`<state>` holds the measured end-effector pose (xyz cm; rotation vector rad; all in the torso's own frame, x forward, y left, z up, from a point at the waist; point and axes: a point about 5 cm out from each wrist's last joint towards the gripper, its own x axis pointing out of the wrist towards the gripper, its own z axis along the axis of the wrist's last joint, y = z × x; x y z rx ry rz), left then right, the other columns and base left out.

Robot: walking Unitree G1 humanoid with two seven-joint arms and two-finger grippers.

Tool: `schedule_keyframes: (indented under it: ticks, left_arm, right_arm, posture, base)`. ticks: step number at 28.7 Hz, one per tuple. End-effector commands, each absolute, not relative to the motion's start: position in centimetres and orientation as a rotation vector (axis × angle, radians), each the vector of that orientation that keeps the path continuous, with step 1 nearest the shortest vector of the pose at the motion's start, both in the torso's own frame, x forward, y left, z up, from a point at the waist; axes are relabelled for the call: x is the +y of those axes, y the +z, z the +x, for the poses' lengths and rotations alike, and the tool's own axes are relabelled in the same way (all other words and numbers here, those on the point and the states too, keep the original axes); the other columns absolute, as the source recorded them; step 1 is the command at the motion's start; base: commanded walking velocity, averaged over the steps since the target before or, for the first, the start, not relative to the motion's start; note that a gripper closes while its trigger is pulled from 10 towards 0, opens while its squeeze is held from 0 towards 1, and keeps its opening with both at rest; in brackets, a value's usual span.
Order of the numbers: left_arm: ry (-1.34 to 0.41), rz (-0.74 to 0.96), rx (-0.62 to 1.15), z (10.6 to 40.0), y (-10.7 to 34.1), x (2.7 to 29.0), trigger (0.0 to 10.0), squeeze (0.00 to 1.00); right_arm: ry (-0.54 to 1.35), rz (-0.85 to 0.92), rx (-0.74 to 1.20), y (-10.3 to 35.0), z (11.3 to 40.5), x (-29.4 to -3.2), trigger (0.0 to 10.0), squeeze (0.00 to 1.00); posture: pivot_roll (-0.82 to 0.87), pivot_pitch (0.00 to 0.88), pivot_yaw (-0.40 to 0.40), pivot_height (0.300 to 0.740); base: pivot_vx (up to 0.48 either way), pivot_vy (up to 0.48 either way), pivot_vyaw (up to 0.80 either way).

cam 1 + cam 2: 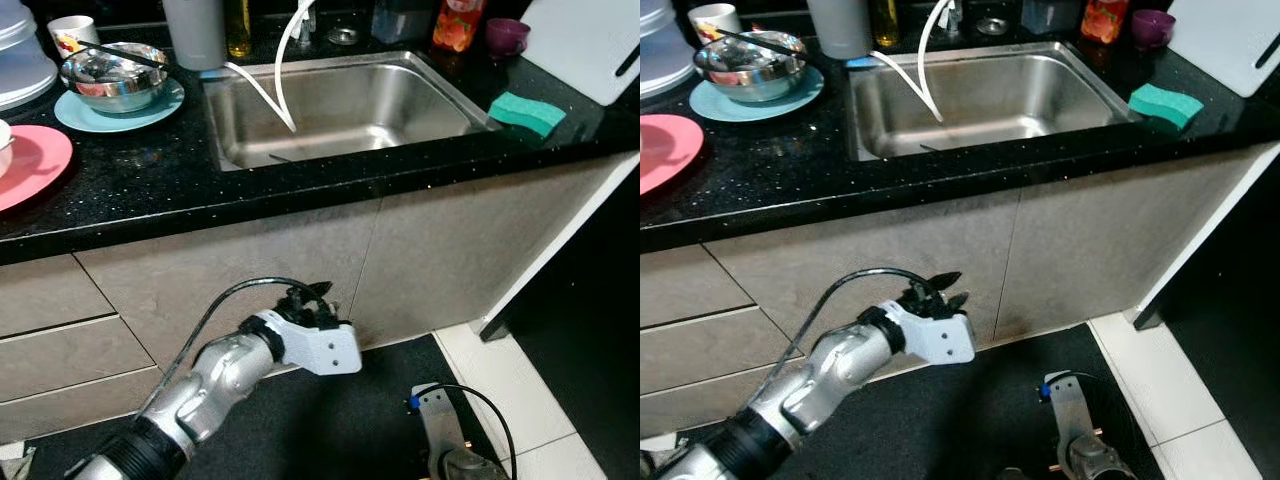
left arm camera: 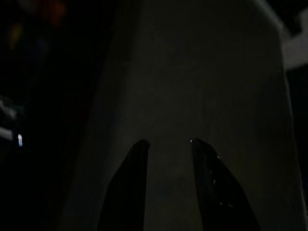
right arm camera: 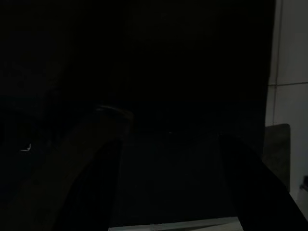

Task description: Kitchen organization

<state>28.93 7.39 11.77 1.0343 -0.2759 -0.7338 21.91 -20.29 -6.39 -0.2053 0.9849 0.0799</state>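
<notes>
My left gripper (image 1: 318, 293) is raised in front of the grey cabinet doors (image 1: 450, 250) under the sink (image 1: 390, 110), pointing at the seam between them. In the left wrist view its fingers (image 2: 139, 183) stand a little apart with nothing between them, close to the door panel. On the black counter are a steel bowl (image 1: 115, 78) on a light blue plate (image 1: 90, 118), a pink plate (image 1: 35, 165) and a green sponge (image 1: 527, 112). My right arm (image 1: 440, 445) hangs low. The right gripper (image 3: 171, 139) is open over dark floor.
A white cutting board (image 1: 585, 40), a purple cup (image 1: 507, 35) and bottles stand at the back right of the counter. A grey canister (image 1: 195, 30) and a white mug (image 1: 72, 33) are at the back left. A dark mat (image 1: 330, 430) lies below, with white tiles (image 1: 520, 390) to the right.
</notes>
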Motion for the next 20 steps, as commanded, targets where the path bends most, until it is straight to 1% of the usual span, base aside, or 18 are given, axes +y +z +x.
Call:
schedule_keyframes:
  ticks: [1, 4, 6, 9, 14, 20]
  left_arm:
    - [-0.759, 1.038, -0.206, 28.8, 10.8, 8.2, 10.0, 0.0]
    - [-0.796, 1.023, -0.145, 28.5, 10.3, 8.4, 10.0, 0.0]
    - [-0.792, 1.01, -0.137, 28.4, 10.2, 8.4, 10.0, 0.0]
    - [-0.784, 1.008, -0.139, 28.2, 10.2, 8.5, 10.0, 0.0]
    - [-0.739, 0.995, -0.193, 27.6, 10.6, 8.9, 10.0, 0.0]
    - [-0.757, 0.967, -0.151, 27.8, 10.4, 8.6, 10.0, 0.0]
  right_arm:
    - [0.088, -0.204, 1.009, -6.8, 21.3, -20.0, 10.0, 0.0]
    - [0.106, -0.218, 1.016, -6.8, 21.3, -20.1, 10.0, 0.0]
    - [0.116, -0.231, 1.021, -6.8, 21.2, -20.1, 10.0, 0.0]
    - [0.122, -0.24, 1.024, -6.8, 21.2, -20.2, 10.0, 0.0]
    - [0.128, -0.246, 1.029, -6.9, 21.0, -20.3, 10.0, 0.0]
    - [0.139, -0.261, 1.034, -6.9, 21.0, -20.6, 10.0, 0.0]
  posture:
    - [0.08, 0.128, 0.027, 0.74]
    - [0.1, 0.114, -0.012, 0.74]
    - [0.11, 0.113, -0.021, 0.74]
    - [0.11, 0.107, -0.027, 0.74]
    - [0.12, 0.099, -0.031, 0.74]
    - [0.11, 0.101, -0.055, 0.74]
  base:
    - [0.0, 0.0, 0.0]
    - [0.0, 0.0, 0.0]
    - [0.0, 0.0, 0.0]
    - [0.0, 0.0, 0.0]
    - [0.0, 0.0, 0.0]
    - [0.0, 0.0, 0.0]
